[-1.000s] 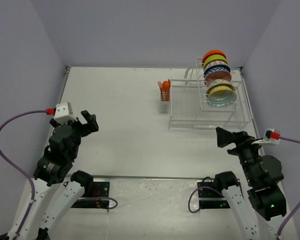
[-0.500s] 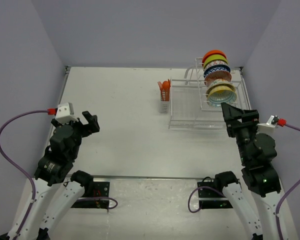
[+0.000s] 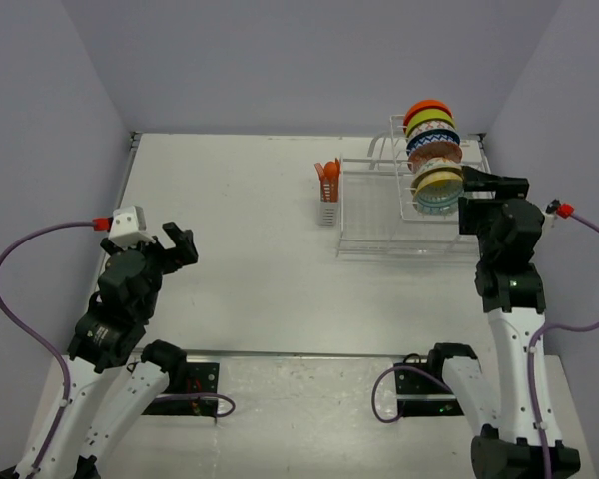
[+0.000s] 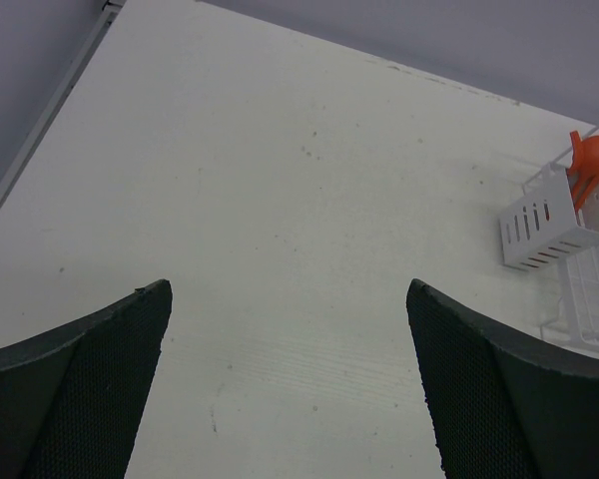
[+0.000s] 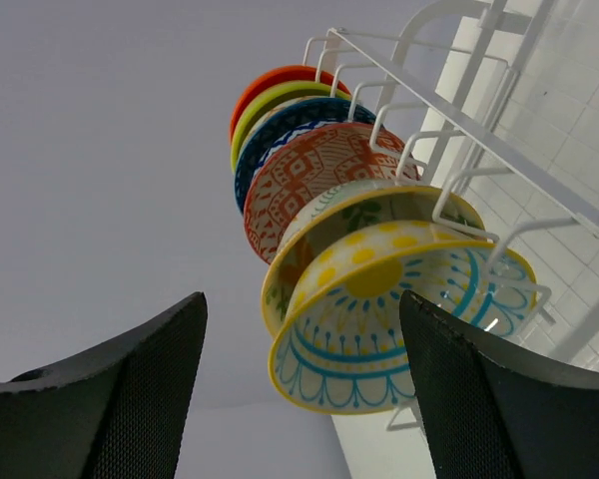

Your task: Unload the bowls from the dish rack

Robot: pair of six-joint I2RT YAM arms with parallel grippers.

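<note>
Nothing unloaded yet: seven colourful round bowls [image 5: 359,299] stand in the white wire dish rack [image 3: 379,215] at two o'clock, left tool [image 4: 288,289] and right tool [image 5: 301,309] spread, empty.

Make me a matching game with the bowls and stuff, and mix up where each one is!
Things:
1 orange bowl
2 yellow-rimmed bowl
3 cutlery holder
4 left fingers

Places:
A near end of the row
B open over bare table
C far end of the row
D rack, left side

Pairs: 1-C, 2-A, 3-D, 4-B
</note>
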